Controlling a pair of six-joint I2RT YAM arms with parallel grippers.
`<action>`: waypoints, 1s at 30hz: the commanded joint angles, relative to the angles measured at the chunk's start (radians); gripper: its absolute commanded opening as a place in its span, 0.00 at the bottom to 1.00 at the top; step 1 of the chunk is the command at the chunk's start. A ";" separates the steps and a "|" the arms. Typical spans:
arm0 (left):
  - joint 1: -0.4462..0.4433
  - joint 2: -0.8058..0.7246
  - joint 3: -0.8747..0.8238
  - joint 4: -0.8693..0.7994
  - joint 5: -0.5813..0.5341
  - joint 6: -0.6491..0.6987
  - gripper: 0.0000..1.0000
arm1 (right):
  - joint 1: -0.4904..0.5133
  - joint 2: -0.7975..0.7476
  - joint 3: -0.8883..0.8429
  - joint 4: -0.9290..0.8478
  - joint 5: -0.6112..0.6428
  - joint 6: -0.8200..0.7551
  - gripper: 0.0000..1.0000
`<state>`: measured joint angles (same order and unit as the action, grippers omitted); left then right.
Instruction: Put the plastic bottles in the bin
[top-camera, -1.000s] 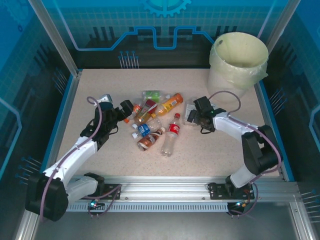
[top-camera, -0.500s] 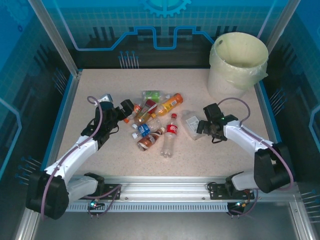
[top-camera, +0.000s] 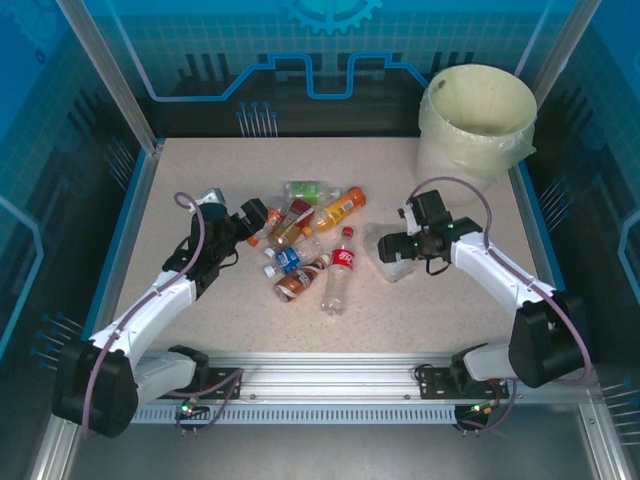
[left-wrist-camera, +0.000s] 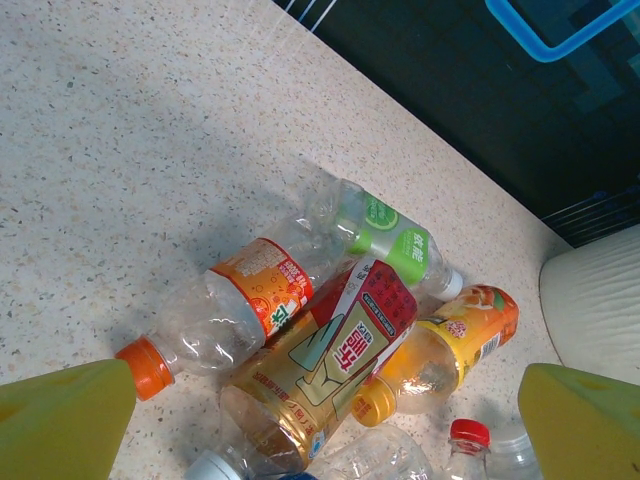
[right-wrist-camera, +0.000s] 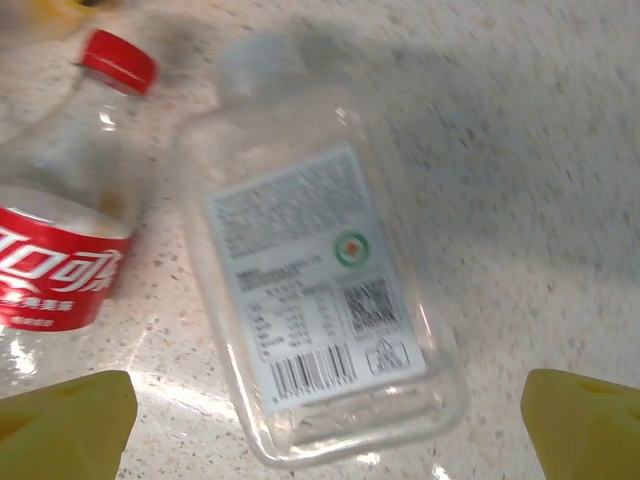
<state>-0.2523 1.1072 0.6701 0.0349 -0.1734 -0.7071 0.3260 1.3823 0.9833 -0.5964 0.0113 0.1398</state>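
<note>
Speckled beige table (top-camera: 200, 180) runs between blue panelled walls, with the bin (top-camera: 478, 120) standing at its far right corner. No bottle can be made out inside the bin's yellowish liner, though the top view looks in at a slant and its bottom is hard to read.

The plastic bottles (top-camera: 305, 245) lie in a loose heap at mid-table, well apart from the bin. The left wrist view shows an orange-capped bottle (left-wrist-camera: 235, 310), a green-labelled bottle (left-wrist-camera: 385, 230), a tea bottle (left-wrist-camera: 320, 375) lying across them and an orange juice bottle (left-wrist-camera: 445, 345). A red-labelled cola bottle (top-camera: 340, 268) lies at the heap's near right edge.

A flat clear bottle (right-wrist-camera: 320, 300) with a white printed label lies just right of the cola bottle. The right gripper (top-camera: 393, 255) hangs over it with its fingers spread wide, one on each side and neither pressing the plastic. The left gripper (top-camera: 250, 225) is also fully spread and holds nothing, pointed at the left end of the heap.

By this showing the task looks barely begun: every bottle in sight lies on the table. The clear bottle seems the likeliest first pick, and the rest of the heap would have to follow.
</note>
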 joint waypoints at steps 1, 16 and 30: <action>0.008 -0.001 0.011 -0.002 0.028 -0.011 0.99 | 0.002 0.035 0.037 -0.038 -0.046 -0.212 1.00; 0.010 -0.013 0.006 -0.014 0.053 0.001 0.99 | 0.018 0.283 0.160 -0.132 0.034 -0.280 1.00; 0.013 -0.030 -0.014 -0.004 0.050 -0.007 0.99 | 0.095 0.332 0.094 -0.057 0.079 -0.201 1.00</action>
<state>-0.2512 1.0973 0.6693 0.0319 -0.1333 -0.7086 0.3981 1.6970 1.0992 -0.6666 0.0586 -0.0811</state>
